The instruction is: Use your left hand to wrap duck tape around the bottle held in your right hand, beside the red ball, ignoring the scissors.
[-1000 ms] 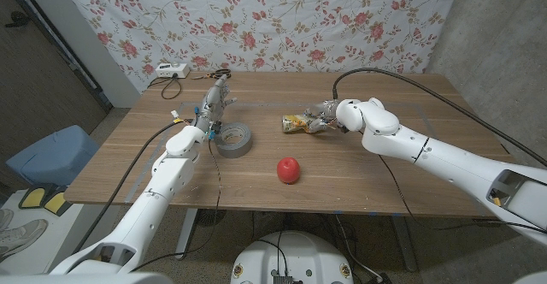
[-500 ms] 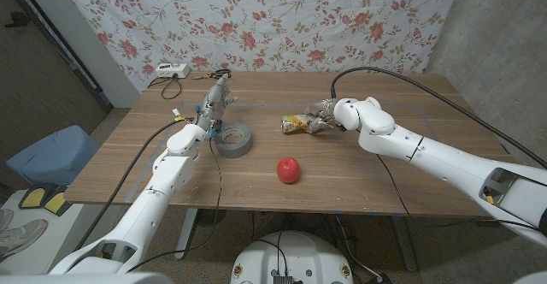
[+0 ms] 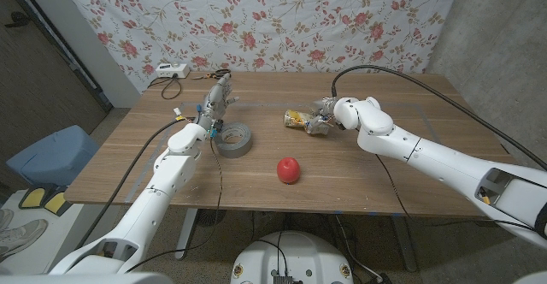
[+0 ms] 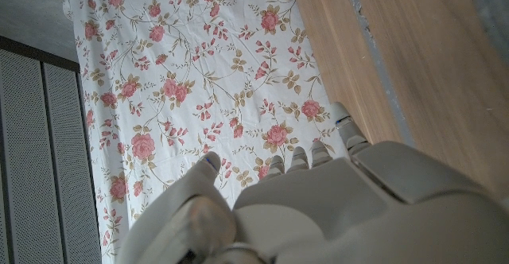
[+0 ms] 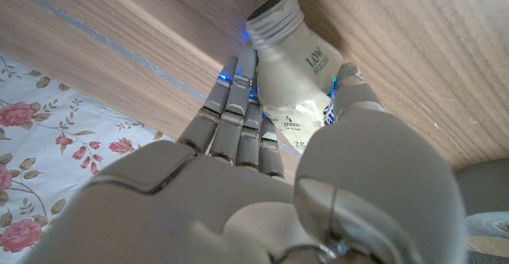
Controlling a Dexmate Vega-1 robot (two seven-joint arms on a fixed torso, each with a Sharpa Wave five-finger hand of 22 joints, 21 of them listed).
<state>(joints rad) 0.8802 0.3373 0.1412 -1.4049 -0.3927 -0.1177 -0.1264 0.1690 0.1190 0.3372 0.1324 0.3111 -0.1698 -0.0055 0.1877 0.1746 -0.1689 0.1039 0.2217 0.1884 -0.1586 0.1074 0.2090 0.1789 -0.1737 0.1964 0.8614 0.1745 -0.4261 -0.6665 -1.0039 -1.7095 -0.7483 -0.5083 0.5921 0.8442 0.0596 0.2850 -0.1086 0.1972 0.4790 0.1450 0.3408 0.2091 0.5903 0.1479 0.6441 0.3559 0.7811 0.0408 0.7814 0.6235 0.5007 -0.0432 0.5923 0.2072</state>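
Head view: the right hand grips a bottle with a yellow label at the middle of the wooden bench, the bottle lying tilted with its far end pointing toward 9 o'clock. A red ball sits alone on the bench at about 7 o'clock from the bottle, well apart from it. The roll of grey duck tape lies flat toward 9 o'clock from the ball. The left hand stands just beyond the roll at its 11 o'clock, fingers reaching up and away; whether they are spread or drawn together cannot be told here. A white device with a cable rests at the bench's far-left corner, and a floral cloth hangs behind.

Left wrist view: the back of the left hand shows with its fingers extended side by side, nothing visible in them, against the floral cloth and the bench top.

Right wrist view: the right hand is clamped on the bottle, fingers along one side and the thumb on the other, the uncapped threaded neck projecting past the fingertips close to the bench.
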